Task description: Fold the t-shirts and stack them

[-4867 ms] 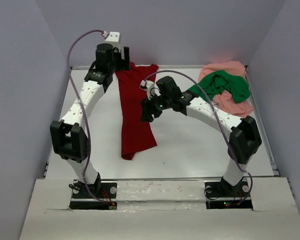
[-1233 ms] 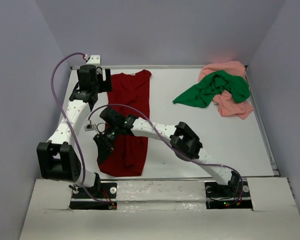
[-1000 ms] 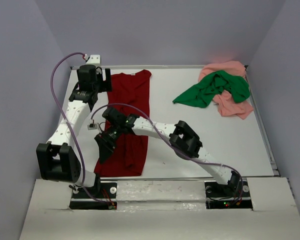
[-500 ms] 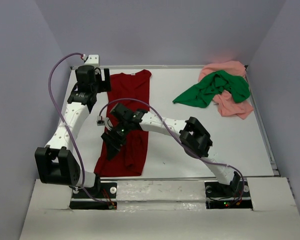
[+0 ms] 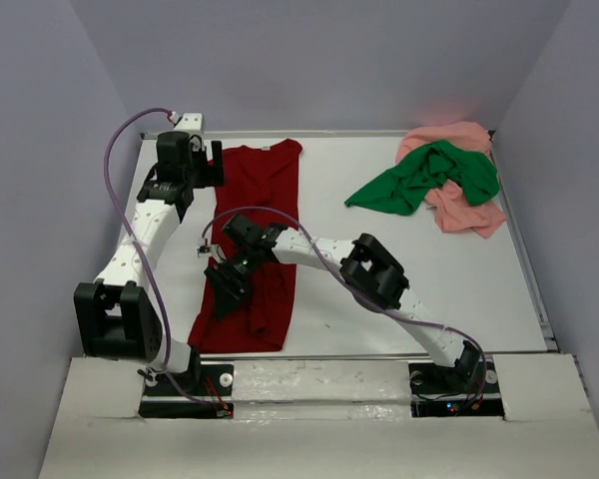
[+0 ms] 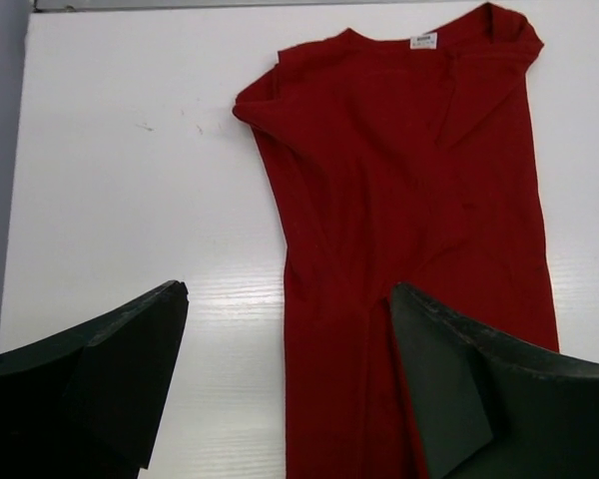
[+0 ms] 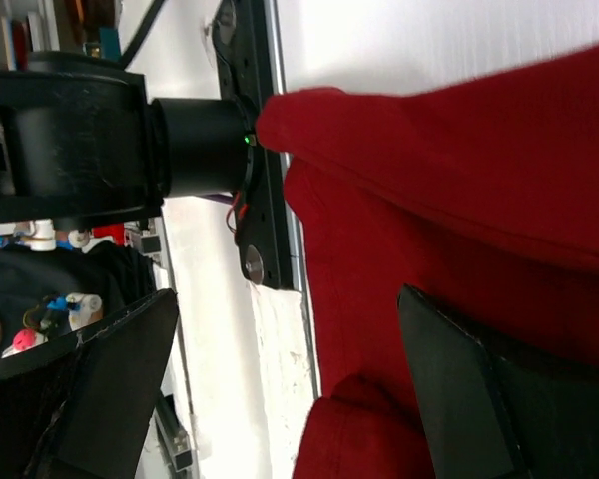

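left gripper (image 5: 211, 166): hangs over the far left of the table (image 5: 379, 289), beside the collar end of the red shirt; jaws spread wide, nothing held.
left gripper risk: in the left wrist view (image 6: 287, 294) the bunched sleeve lies ahead of it. a grab there would likely catch only that loose flap, and the body of the shirt would stay behind and twist.
dark red t-shirt (image 5: 265, 200): lies lengthwise at the left of the table, collar far and hem near, narrow, with its right side lapped over the middle (image 6: 409, 200).
shirt risk: the hem flares and wrinkles just beside the near edge of the table, so a pull toward the bases could slide cloth over that edge.
right gripper (image 5: 227, 289): reaches across to the lower left part of the red shirt; jaws wide apart and empty, with red folds between them (image 7: 287, 296). i cannot tell whether it touches the cloth.
right gripper risk: the cloth lies in ridges (image 7: 459, 200), so closing here may pinch one layer or several, and a lift would open the lapped side or drag the whole shirt.
arm risk: the right arm lies across the left arm's side, so a careless swing could knock them together.
green t-shirt (image 5: 429, 170): crumpled at the far right, lying on the pink one.
pale pink t-shirt (image 5: 469, 212): crumpled under it.
pile risk: pulling one may drag the other.
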